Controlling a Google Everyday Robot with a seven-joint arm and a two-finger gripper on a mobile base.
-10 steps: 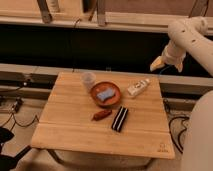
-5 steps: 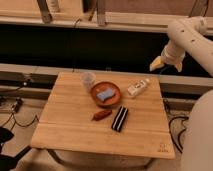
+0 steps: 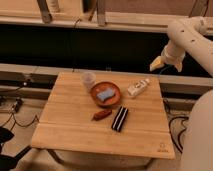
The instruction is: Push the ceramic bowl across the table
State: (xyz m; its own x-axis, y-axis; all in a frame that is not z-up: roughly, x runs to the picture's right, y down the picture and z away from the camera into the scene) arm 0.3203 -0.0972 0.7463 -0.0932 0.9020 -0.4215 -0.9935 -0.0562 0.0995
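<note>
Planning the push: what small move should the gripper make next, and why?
Probably close the open jaws to push the ceramic bowl, while the gripper hangs high beyond the table's far edge, well apart from the bowl, with a white bottle lying between them.

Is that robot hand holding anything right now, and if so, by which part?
Nothing that shows. The gripper hangs in the air past the table's far right corner, well apart from the bowl sitting on it.

Smooth cream arm [image 3: 192,37] with yellowish jaws at upper right.
</note>
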